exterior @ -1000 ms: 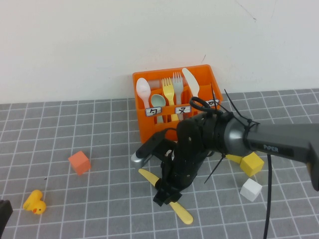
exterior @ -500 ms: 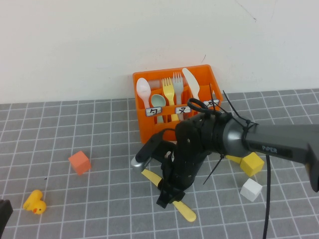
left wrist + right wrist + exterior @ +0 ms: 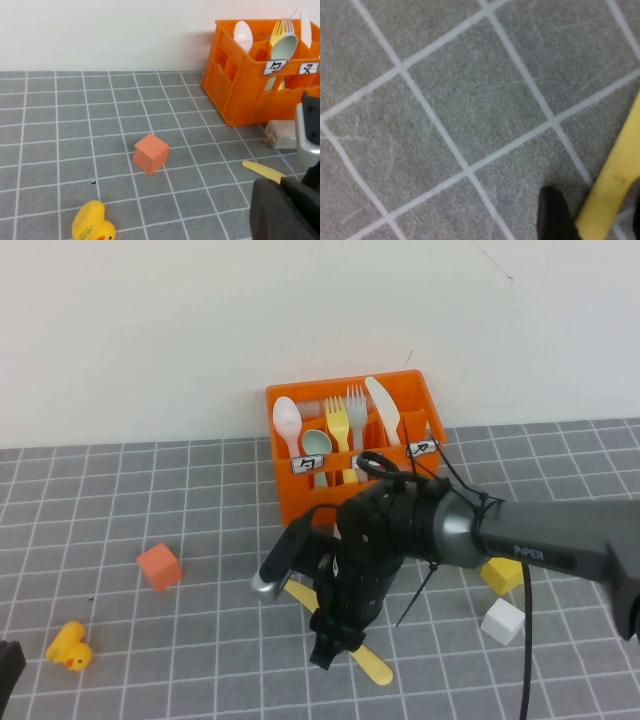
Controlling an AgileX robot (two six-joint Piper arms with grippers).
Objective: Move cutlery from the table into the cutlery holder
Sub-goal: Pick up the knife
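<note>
The right hand point(image 3: 330, 643) is lowered onto the yellow knife point(image 3: 372, 668), which lies flat on the surface point(image 3: 200, 640) in front of the cutlery holder point(image 3: 300, 502); a dark fingertip point(image 3: 555, 217) is seen touching the knife's edge, so a pickup is judged to be under way, though a closed grip cannot be told. The left hand point(image 3: 282, 212) is kept high at the near left, its opening not discernible. Five pieces are counted upright in the holder, one on the surface.

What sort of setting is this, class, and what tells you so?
Probably a robot test bench, not a kitchen: a grid-lined table against a bare wall, toy props like the rubber duck, and the right gripper over the yellow knife.
</note>
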